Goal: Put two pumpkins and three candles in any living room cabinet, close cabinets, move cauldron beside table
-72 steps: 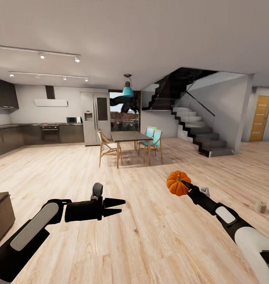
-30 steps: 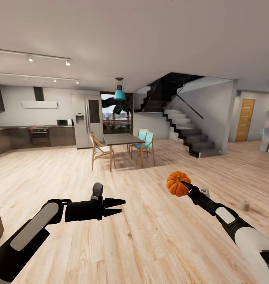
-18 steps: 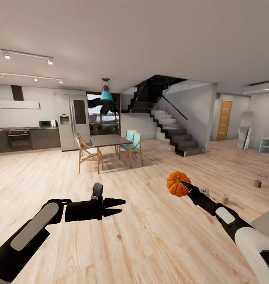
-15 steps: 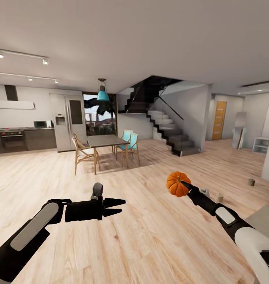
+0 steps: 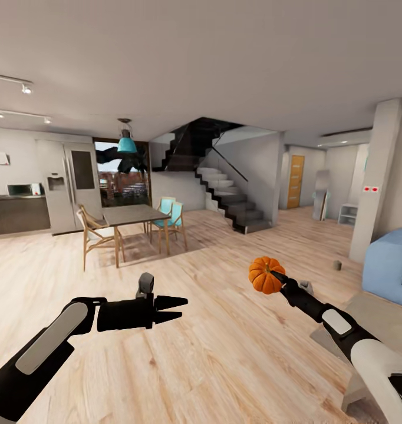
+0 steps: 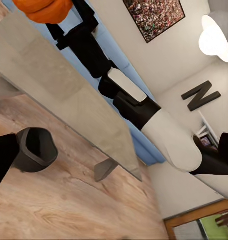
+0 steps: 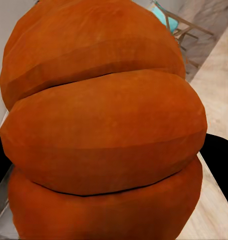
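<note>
My right gripper (image 5: 274, 275) is shut on an orange ribbed pumpkin (image 5: 264, 274), held in the air over the wood floor; up close, the pumpkin (image 7: 103, 130) fills the right wrist view. My left gripper (image 5: 182, 308) is open and holds nothing, level at chest height. One small tan candle (image 5: 337, 265) stands on the floor near the pillar. The grey table (image 5: 375, 315) shows its corner at the lower right, under my right arm. In the left wrist view a dark round pot, apparently the cauldron (image 6: 36, 150), sits on the floor beside the table (image 6: 58, 95). The cabinet is out of view.
A blue sofa (image 5: 392, 265) stands at the right next to a grey pillar (image 5: 375, 176). Farther off are a dining table with chairs (image 5: 133, 227), a staircase (image 5: 224, 194), a fridge (image 5: 71, 188) and an orange door (image 5: 296, 181). Open wood floor lies ahead.
The whole view has swung to the right: the kitchen slid off left, while the sofa, pillar and grey table came in. Both arms keep the same pose, pumpkin still held.
</note>
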Robot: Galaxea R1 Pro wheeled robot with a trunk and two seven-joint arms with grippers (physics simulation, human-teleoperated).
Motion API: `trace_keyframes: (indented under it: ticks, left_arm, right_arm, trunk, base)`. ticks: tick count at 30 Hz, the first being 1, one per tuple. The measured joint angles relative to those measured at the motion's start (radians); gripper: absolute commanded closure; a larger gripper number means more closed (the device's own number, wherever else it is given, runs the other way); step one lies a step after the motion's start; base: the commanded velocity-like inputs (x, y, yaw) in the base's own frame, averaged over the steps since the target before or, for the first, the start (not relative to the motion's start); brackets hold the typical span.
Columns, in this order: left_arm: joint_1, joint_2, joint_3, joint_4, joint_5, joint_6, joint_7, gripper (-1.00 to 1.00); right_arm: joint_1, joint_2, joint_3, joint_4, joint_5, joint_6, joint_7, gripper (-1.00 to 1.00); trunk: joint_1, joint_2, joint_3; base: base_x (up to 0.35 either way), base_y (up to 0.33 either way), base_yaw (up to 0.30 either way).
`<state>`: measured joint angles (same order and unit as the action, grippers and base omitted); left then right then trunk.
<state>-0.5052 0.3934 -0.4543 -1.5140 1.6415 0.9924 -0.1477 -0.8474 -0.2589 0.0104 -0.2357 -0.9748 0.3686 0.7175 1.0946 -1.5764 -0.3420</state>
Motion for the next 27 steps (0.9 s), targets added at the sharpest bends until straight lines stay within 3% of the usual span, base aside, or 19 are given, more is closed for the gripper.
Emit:
trace_keyframes:
  ticks: [7, 16, 27]
  left_arm:
    - [0.0, 0.0, 0.0, 0.0, 0.0, 0.0, 0.0, -1.0]
    - [0.0, 0.0, 0.0, 0.001, 0.0, 0.0, -0.001, -1.0]
    - [0.0, 0.0, 0.0, 0.001, 0.0, 0.0, 0.0, -1.0]
  right_arm:
    - [0.0, 0.0, 0.0, 0.0, 0.0, -0.003, 0.0, 1.0]
    - [0.0, 0.0, 0.001, 0.0, -0.002, -0.003, 0.001, 1.0]
    - [0.0, 0.0, 0.0, 0.0, -0.005, -0.003, 0.0, 1.0]
  trunk:
    - [-0.027, 0.049, 0.026]
    - [-0.061, 0.112, 0.056]
    - [-0.104, 0.189, 0.1]
  base:
    - [-0.035, 0.0, -0.264]
    - [-0.2, 0.0, -0.077]
    - [-0.009, 0.0, -0.241]
